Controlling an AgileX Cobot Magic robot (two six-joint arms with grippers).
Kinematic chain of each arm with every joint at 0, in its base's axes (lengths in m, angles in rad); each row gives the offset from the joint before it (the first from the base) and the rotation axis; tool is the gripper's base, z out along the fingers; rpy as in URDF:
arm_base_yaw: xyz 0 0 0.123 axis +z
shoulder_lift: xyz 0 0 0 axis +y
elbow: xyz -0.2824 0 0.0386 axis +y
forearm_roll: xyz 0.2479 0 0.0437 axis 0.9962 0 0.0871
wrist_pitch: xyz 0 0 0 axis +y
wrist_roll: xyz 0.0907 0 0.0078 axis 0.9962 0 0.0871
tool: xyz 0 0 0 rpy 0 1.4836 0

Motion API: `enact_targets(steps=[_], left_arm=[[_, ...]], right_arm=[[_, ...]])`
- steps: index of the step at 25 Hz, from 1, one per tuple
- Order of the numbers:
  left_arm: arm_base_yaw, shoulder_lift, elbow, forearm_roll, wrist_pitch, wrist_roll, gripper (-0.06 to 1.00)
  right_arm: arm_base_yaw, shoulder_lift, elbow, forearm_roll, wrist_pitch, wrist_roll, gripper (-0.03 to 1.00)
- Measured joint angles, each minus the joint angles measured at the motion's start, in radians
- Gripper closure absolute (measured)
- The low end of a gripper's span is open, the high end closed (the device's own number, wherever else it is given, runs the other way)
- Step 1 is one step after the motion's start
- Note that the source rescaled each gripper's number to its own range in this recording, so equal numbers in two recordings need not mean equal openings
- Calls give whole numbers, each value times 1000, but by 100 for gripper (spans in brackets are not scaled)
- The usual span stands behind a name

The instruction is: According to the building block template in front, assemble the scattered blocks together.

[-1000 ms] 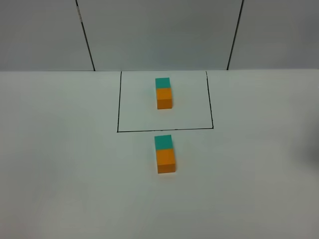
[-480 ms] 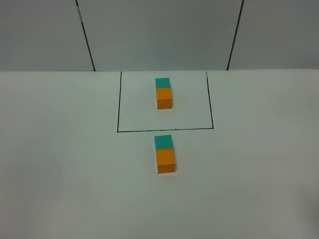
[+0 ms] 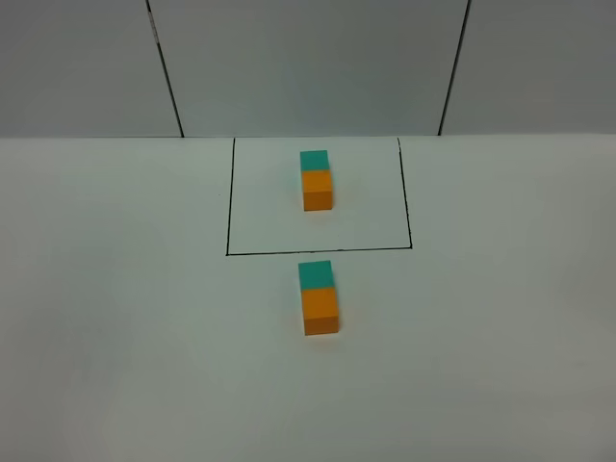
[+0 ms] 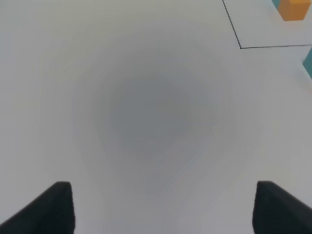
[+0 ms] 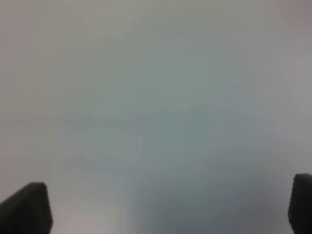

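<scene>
The building block template is a teal cube joined to an orange cube, inside a black drawn rectangle at the back of the table. The scattered blocks stand just in front of that rectangle. The loose teal cube touches the loose orange cube, teal behind orange, in the same order as the template. Neither gripper shows in the exterior high view. My left gripper is open and empty over bare table; the template's orange cube and the loose teal cube's edge show at that view's border. My right gripper is open and empty over bare table.
The white table runs wide on both sides of the blocks. A grey panelled wall with two dark seams stands behind the table's back edge.
A faint dark blur at the right edge of the exterior high view has slid down and out of view. The blocks have not moved.
</scene>
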Motion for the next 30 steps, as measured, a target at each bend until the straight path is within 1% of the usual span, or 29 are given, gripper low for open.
enact_targets(steps=[4, 8, 11, 22, 25, 30], left_arm=[[0, 0, 0, 0, 0, 0, 27], [0, 0, 0, 0, 0, -1, 27], [0, 0, 0, 0, 0, -1, 27], [0, 0, 0, 0, 0, -1, 27], [0, 0, 0, 0, 0, -1, 27], [0, 0, 0, 0, 0, -1, 27]], right_arm=[[0, -94, 37, 34, 22, -28, -3], [0, -204, 45, 70, 24, -77, -3], [0, -262, 46, 80, 33, -93, -3], [0, -411, 65, 83, 69, -102, -3], [5, -419, 65, 83, 70, -102, -3], [10, -419, 65, 83, 70, -102, 3]])
